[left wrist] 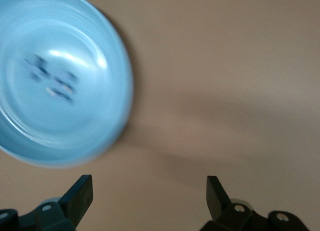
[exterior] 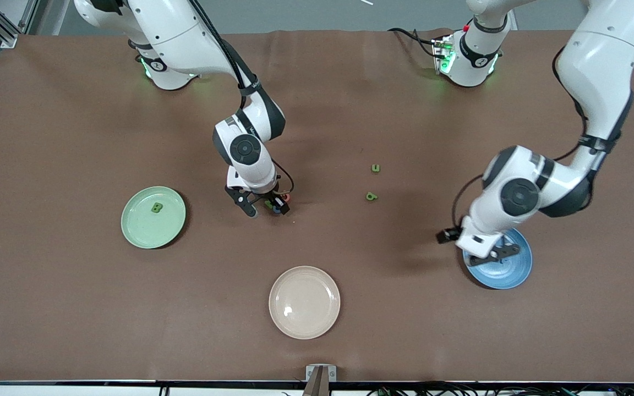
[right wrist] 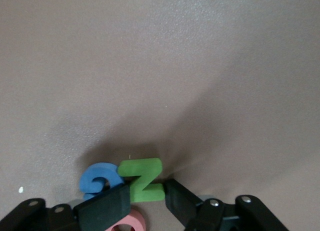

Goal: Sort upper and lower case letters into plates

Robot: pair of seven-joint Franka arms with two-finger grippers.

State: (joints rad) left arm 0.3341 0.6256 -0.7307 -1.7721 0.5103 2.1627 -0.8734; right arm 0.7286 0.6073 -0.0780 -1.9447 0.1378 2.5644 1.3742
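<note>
My right gripper (exterior: 266, 207) is down at the table, closing on the green N (right wrist: 145, 178). The blue G (right wrist: 100, 178) and the red ring (right wrist: 127, 223) lie against the N. The green B (exterior: 156, 208) lies in the mint green plate (exterior: 141, 231). My left gripper (exterior: 490, 254) is open and empty, above the table edge of the blue plate (exterior: 507, 275). In the left wrist view the blue plate (left wrist: 112, 66) holds blurred small blue letters (left wrist: 50, 81), and the left gripper (left wrist: 150, 186) is over bare table beside it. Two small green letters (exterior: 375, 168) (exterior: 371, 196) lie mid-table.
A cream-beige plate (exterior: 304, 302) sits nearest the front camera, between the two other plates. The brown table mat (exterior: 75, 137) covers the whole work area.
</note>
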